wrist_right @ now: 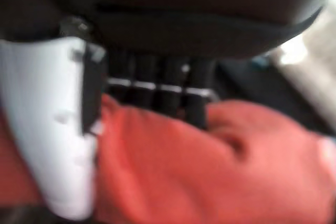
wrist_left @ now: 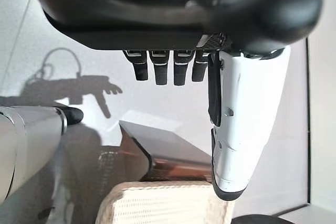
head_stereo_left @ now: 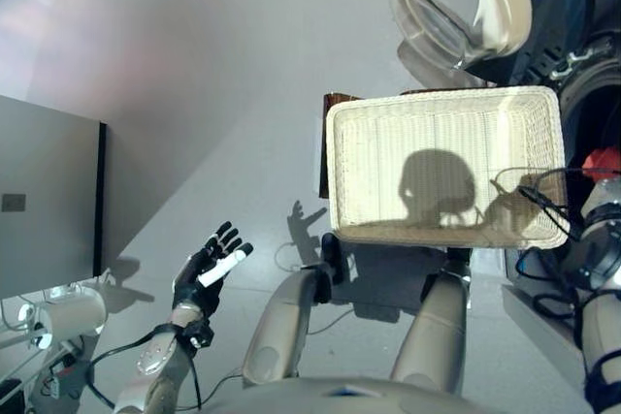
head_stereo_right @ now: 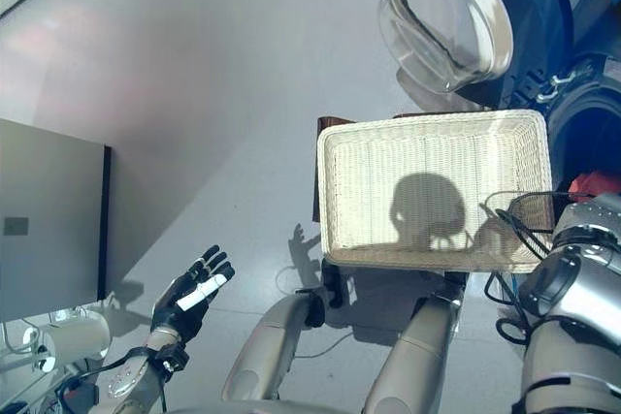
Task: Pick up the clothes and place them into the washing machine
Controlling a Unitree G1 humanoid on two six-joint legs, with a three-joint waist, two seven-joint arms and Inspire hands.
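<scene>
A red cloth [wrist_right: 173, 171] fills the right wrist view, and my right hand [wrist_right: 210, 9] is on it, white-covered thumb on one side and fingers dug into a fold on the other. From the head, the red cloth [head_stereo_left: 604, 160] shows at the dark mouth of the washing machine [head_stereo_right: 582, 113] on the far right, where my right arm reaches in. The machine's round glass door [head_stereo_left: 461, 2] stands swung open at the top. My left hand [head_stereo_left: 209, 269] hovers open and empty over the floor at lower left, fingers spread.
A white wicker basket [head_stereo_left: 335, 143] sits in front of me on a brown stand [head_stereo_left: 328, 104], with nothing inside it. A grey cabinet [head_stereo_left: 49, 196] stands at the left, with a white cylinder [head_stereo_left: 73, 315] below it.
</scene>
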